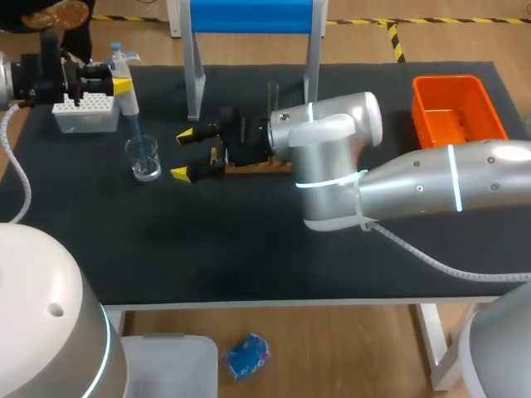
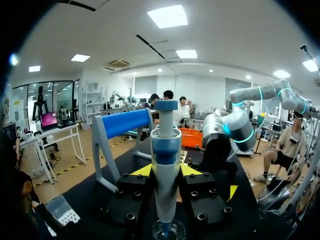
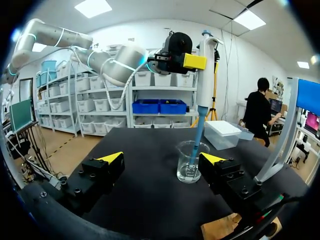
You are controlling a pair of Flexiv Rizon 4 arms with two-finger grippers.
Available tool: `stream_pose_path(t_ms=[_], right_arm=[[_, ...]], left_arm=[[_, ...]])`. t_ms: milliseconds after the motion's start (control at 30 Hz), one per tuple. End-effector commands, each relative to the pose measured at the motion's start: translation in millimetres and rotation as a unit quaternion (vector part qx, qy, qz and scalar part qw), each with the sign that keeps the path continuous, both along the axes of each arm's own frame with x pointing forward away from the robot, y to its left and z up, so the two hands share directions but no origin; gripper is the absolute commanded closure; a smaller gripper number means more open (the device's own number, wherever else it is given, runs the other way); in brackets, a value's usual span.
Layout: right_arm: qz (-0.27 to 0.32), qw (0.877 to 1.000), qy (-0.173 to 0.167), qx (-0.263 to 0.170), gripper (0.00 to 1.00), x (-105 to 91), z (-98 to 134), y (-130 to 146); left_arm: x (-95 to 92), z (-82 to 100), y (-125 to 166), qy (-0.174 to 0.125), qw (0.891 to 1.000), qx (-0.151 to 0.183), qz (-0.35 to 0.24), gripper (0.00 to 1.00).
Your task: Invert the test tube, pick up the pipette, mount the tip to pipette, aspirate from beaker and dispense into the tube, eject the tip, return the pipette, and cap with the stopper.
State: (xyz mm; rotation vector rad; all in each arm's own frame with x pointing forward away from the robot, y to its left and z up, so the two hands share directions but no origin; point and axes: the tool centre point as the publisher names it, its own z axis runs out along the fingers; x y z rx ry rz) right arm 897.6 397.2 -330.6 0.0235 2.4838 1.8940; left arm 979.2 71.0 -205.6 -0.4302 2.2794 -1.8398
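Pipette: one, tip in one beaker | left end effector grasps it | right end effector released

Bright, even overhead light, soft shadows

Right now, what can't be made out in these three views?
Head view: the wooden rack is mostly hidden behind the right arm; what it holds is unclear.
Left wrist view: the beaker is cut off at the edge, under the pipette.
Right wrist view: liquid level in the beaker is too faint to judge.
No view shows the stopper.
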Motion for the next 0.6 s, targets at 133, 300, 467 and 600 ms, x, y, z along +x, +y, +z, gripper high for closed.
stream_pose_path(t_ms=[133,300,467,600], right_arm=[[-0.001,1.000,-0.001,0.000,0.00,-0.3,-0.6,0.4],[-0.001,1.000,-0.001,0.000,0.00,-0.3,-0.6,0.4],[-0.001,1.000,-0.001,0.000,0.00,-0.3,-0.6,0.4],[-0.001,1.000,-0.001,0.000,0.00,-0.3,-0.6,0.4]], left_arm=[[1.7,-1.9,0.2,0.001,1.000,-0.002,0.000,1.00],[2.2,-3.4,0.0,0.003,1.000,-0.002,-0.001,1.00],[2.4,-4.3,-0.2,0.005,1.000,-0.002,-0.001,1.00],[2.8,-5.1,0.0,0.005,1.000,-0.003,-0.002,1.00]])
